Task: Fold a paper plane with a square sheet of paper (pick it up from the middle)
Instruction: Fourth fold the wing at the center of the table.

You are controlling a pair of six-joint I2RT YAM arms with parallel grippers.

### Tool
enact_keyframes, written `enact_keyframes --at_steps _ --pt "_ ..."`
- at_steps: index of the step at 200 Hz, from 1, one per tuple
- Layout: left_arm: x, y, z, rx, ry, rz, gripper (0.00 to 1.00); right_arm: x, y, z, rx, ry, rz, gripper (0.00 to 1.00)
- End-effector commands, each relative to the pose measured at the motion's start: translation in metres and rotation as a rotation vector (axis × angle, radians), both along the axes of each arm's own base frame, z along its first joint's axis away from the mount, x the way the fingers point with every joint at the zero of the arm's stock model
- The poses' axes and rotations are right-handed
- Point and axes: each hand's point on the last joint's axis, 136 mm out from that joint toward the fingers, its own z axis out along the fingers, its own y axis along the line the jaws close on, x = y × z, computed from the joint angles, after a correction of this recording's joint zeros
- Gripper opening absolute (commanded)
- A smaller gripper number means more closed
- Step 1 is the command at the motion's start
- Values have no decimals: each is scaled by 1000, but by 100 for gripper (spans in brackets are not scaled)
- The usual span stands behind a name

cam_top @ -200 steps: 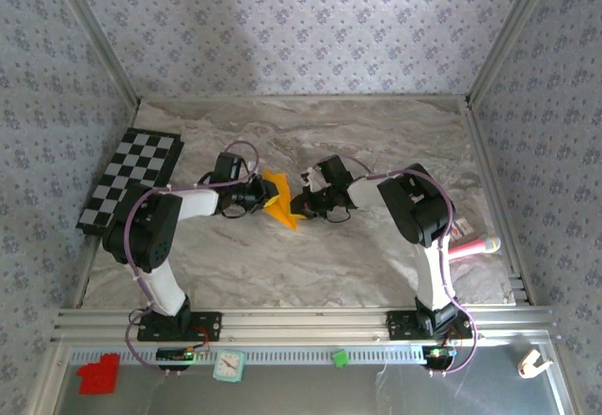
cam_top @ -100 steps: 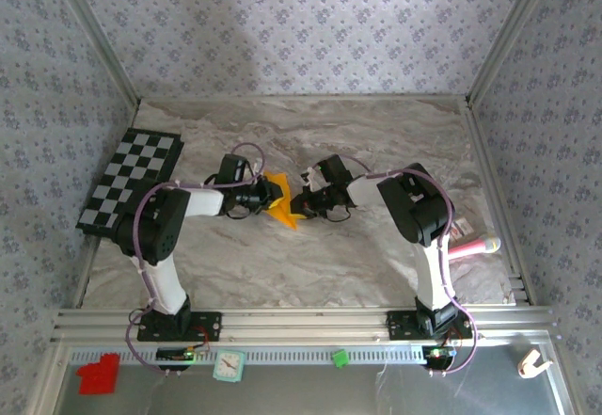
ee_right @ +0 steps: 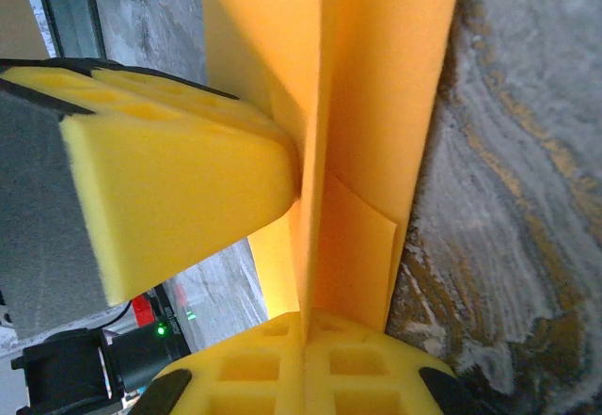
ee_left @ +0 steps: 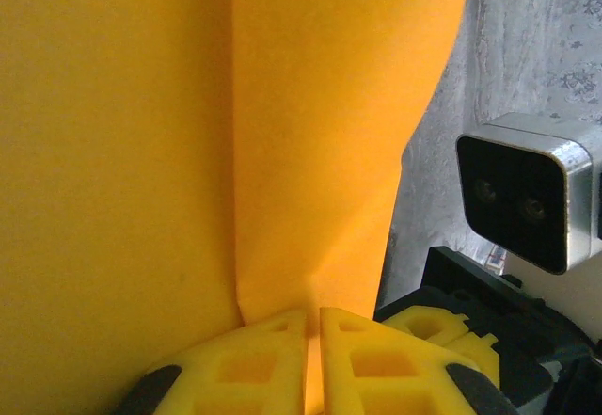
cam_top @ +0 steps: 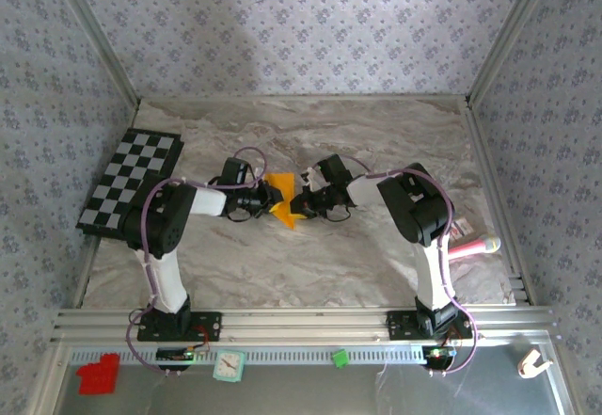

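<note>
Your two grippers meet near the middle of the worktop, a little toward its far edge, with the orange paper (cam_top: pixel 281 210) between them. The paper is already creased rather than a flat square: from above it reads as a folded piece with a point aimed at the near edge. Your left gripper (cam_top: pixel 267 195) comes at it from the left side. In its wrist view the yellow pads (ee_left: pixel 259 359) are pressed almost together with only the paper's fold pinched in the slit, so it is clamped on the sheet. Your right gripper (cam_top: pixel 300 204) reaches in from the right. In its own wrist view its fingertips (ee_right: pixel 245 368) are likewise closed tight on the layered paper, which rises between them as a thin upright seam. One foam finger (ee_right: pixel 179 180) of the left gripper presses against the same seam from the side. A checkered mat (cam_top: pixel 132 184) lies at the left edge of the worktop, well apart from the paper, and a pink object (cam_top: pixel 473 246) lies by the right edge.
</note>
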Motion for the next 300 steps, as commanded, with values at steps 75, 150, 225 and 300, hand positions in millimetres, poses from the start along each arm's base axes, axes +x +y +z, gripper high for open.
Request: enact_keyframes --at_steps 75,150,225,300 --pt "-20 14 -37 120 81 4 13 -25 -34 -41 -197 117 -14 12" --pt "-21 17 -43 137 103 18 12 -39 -22 -18 -166 106 39 15" --pt "-19 14 -37 118 97 19 12 -51 -26 -31 -212 130 47 13" --pt "-3 -5 21 17 -20 -22 20 -57 -49 -61 -366 133 55 10"
